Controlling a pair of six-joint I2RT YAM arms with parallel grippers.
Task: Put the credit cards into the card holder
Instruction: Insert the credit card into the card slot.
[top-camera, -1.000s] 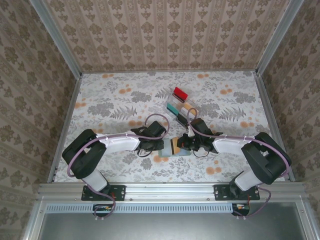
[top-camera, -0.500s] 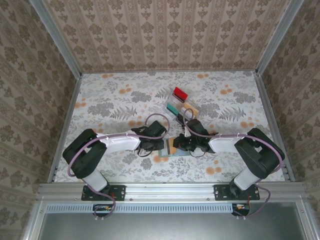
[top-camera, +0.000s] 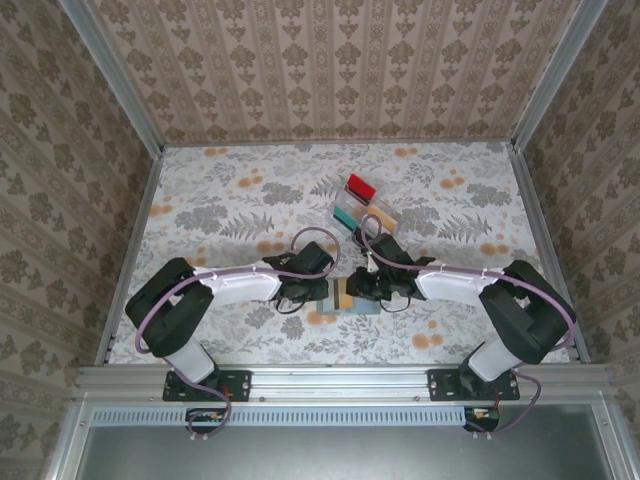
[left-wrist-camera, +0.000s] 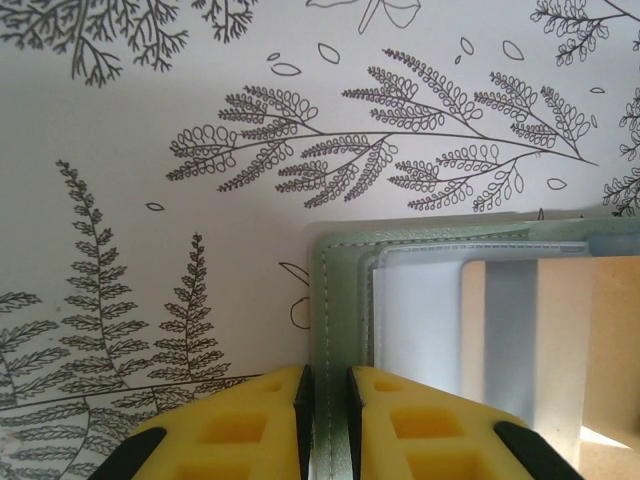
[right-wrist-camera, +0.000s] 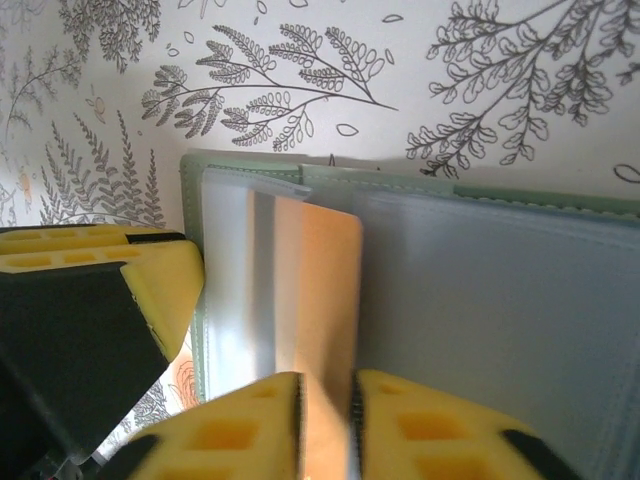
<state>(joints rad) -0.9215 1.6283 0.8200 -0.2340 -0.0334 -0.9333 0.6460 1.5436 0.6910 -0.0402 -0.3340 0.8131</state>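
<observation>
The sage-green card holder (top-camera: 350, 301) lies open on the table between my two grippers. My left gripper (left-wrist-camera: 327, 375) is shut on the stitched left edge of the card holder (left-wrist-camera: 338, 290). A tan-orange credit card (right-wrist-camera: 318, 285) is pinched in my right gripper (right-wrist-camera: 327, 385), and its far end lies under a clear sleeve of the card holder (right-wrist-camera: 500, 300). From the left wrist the same card (left-wrist-camera: 600, 340) shows behind the sleeve, with a grey stripe. In the top view my left gripper (top-camera: 312, 290) and right gripper (top-camera: 362, 287) sit close together over the holder.
A clear compartmented tray (top-camera: 352, 225) stands behind the grippers, holding a red card (top-camera: 360, 186), a teal card (top-camera: 345, 215), a tan card (top-camera: 379, 215) and a dark one. My left gripper's yellow finger (right-wrist-camera: 110, 285) is close beside the right one. Patterned walls surround the table.
My right gripper has moved left with the tan-orange card, which has slid further into the card holder. The left gripper has kept its hold in place.
</observation>
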